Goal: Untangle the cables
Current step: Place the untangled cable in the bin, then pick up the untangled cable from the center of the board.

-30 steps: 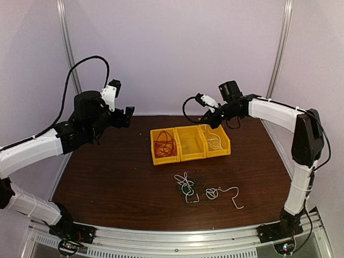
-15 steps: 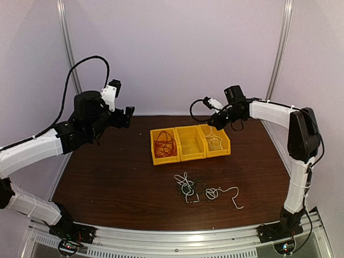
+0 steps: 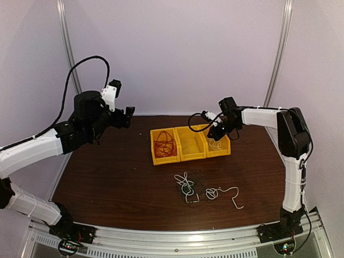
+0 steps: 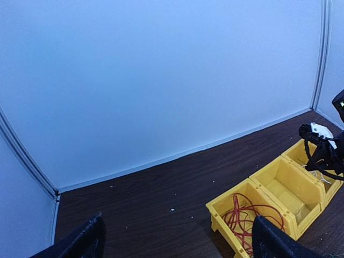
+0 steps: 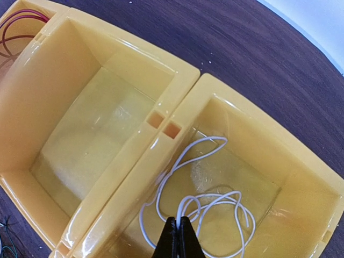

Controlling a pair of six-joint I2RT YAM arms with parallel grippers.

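Observation:
My right gripper point(image 5: 178, 223) is shut on a strand of a white cable point(image 5: 215, 201), whose loops lie in the right yellow bin point(image 5: 301, 177). From above, that gripper point(image 3: 215, 133) hangs low over the same bin point(image 3: 224, 150). A red cable point(image 3: 164, 144) lies coiled in the left bin, also visible as a red cable point(image 4: 247, 215) from the left wrist. On the table, a white and black clump point(image 3: 187, 185) lies beside a looser white cable point(image 3: 223, 193). My left gripper point(image 3: 129, 115) is open and empty, raised high at the left.
The three yellow bins stand in a row, and the middle bin point(image 5: 91, 134) holds nothing. The left bin point(image 4: 226, 207) sits under my left wrist view, with white walls at the back and sides of the brown table point(image 3: 107, 172).
My right gripper has moved down to just over the right bin, still shut on the white cable. The left arm has not moved.

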